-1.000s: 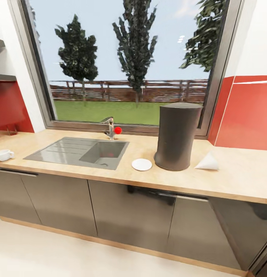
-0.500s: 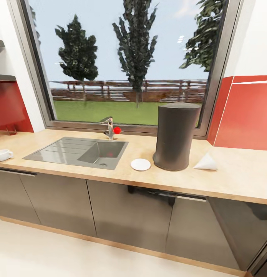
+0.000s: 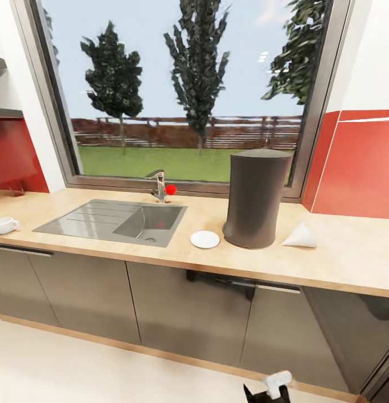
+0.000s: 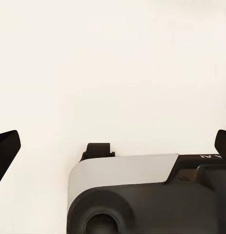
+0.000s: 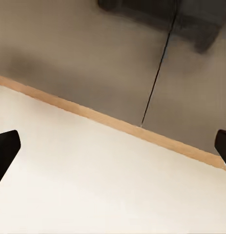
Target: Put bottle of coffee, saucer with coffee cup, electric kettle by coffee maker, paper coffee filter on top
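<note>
1. Kitchen floor, pale; the right gripper point(image 3: 268, 390) sits low before the grey cabinets point(image 3: 177, 313). Both wrist views show fingertips spread wide, nothing held.
2. Kitchen countertop point(image 3: 340, 257): saucer point(image 3: 205, 239) just beside the coffee maker point(image 3: 254, 198); paper coffee filter point(image 3: 300, 236) lies at its other side; coffee cup point(image 3: 4, 225) well apart, past the sink point(image 3: 113, 221).
3. Judgement: filter is light and crushable; pinch gently near its rim.
4. Right wrist view alone shows the plinth point(image 5: 117, 126); left wrist view, the robot's base point(image 4: 142, 195).

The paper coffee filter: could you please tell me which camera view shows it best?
The head view: the paper coffee filter lies on the kitchen countertop right of the coffee maker. The wrist views face floor and cabinet fronts instead.
</note>
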Available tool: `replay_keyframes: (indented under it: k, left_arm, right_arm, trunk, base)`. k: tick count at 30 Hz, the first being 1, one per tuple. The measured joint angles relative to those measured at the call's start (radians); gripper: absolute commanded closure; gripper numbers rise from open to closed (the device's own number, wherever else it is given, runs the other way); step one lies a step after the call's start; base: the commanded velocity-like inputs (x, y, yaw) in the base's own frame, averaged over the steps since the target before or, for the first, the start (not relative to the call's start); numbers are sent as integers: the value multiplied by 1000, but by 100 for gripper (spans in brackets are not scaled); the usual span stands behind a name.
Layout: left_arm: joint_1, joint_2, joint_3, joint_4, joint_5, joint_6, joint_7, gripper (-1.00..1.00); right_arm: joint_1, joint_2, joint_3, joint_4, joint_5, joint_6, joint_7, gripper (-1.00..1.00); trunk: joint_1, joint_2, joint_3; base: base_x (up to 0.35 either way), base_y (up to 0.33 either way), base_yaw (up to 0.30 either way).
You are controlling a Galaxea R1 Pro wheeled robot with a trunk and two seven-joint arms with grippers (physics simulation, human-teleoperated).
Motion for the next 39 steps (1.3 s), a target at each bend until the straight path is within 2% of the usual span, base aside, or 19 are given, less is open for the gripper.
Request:
replay_keyframes:
  k: [2, 3, 5, 9, 10, 11, 15, 18, 19, 23, 29, 39]
  left_arm:
    - [0, 0, 0, 0, 0, 0, 0, -100]
    - [0, 0, 0, 0, 0, 0, 0, -100]
    - [0, 0, 0, 0, 0, 0, 0, -100]
    - [0, 3, 0, 0, 0, 0, 0, -100]
    - [0, 5, 0, 0, 0, -1, 1, -100]
    - [0, 6, 0, 1, 0, -1, 1, -100]
    - [0, 8, 0, 0, 0, -1, 1, -100]
    - [0, 8, 0, 0, 0, -1, 1, -100]
    - [0, 8, 0, 0, 0, -1, 0, -100]
    - [0, 8, 0, 0, 0, -1, 0, -100]
    - [0, 8, 0, 0, 1, -1, 1, -100]
    - [0, 7, 1, 0, 1, -1, 1, -100]
  right_arm:
    - [0, 0, 33, -123, -2, 39, 76, -100]
    - [0, 0, 37, -156, -2, 64, 92, -100]
    - [-1, -2, 47, -342, -8, 251, 131, -100]
    - [0, -4, 51, -522, -11, 377, 148, -100]
    - [0, -4, 52, -594, -13, 421, 157, -100]
    - [0, -5, 52, -701, -14, 498, 195, -100]
    - [-6, -5, 52, -840, -12, 583, 277, -100]
    - [-16, -5, 44, -889, -12, 603, 298, -100]
    - [-30, -5, 7, -905, -12, 607, 301, -100]
    - [-56, -6, -61, -919, -12, 631, 304, -100]
    - [-73, -7, -85, -927, -12, 667, 305, -100]
    - [-78, -8, -89, -933, -12, 677, 306, -100]
  trunk:
    - [0, 0, 0]
    - [0, 0, 0]
    - [0, 0, 0]
    - [0, 0, 0]
    - [0, 0, 0]
    - [0, 0, 0]
    - [0, 0, 0]
    - [0, 0, 0]
    - [0, 0, 0]
    - [0, 0, 0]
    - [0, 0, 0]
    - [0, 0, 0]
  base:
    - [0, 0, 0]
    - [0, 0, 0]
    - [0, 0, 0]
    - [0, 0, 0]
    - [0, 0, 0]
    - [0, 0, 0]
    - [0, 0, 0]
    - [0, 0, 0]
    - [0, 0, 0]
    - [0, 0, 0]
    - [0, 0, 0]
    - [0, 0, 0]
